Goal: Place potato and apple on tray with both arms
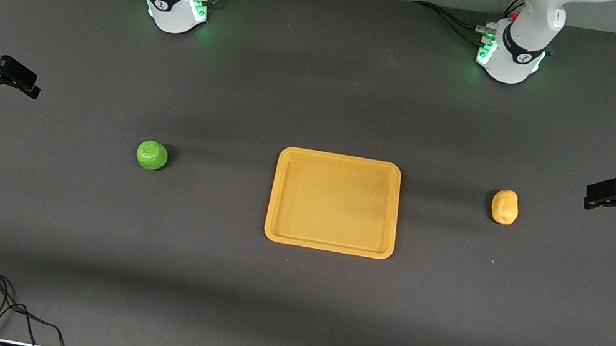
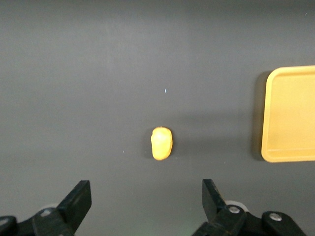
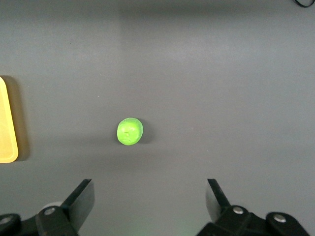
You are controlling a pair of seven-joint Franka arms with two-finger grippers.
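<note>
Tray point(image 1: 327, 241) bare (both hands raised, spread)

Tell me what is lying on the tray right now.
Nothing lies on the tray; its whole floor shows uncovered. The apple sits on the table toward the right arm's end, the potato toward the left arm's end, both apart from it.

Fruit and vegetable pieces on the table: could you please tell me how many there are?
2. The apple lies on the table toward the right arm's end, beside the tray. The potato lies toward the left arm's end, also beside the tray. Neither is on the tray; nothing looks hidden.
</note>
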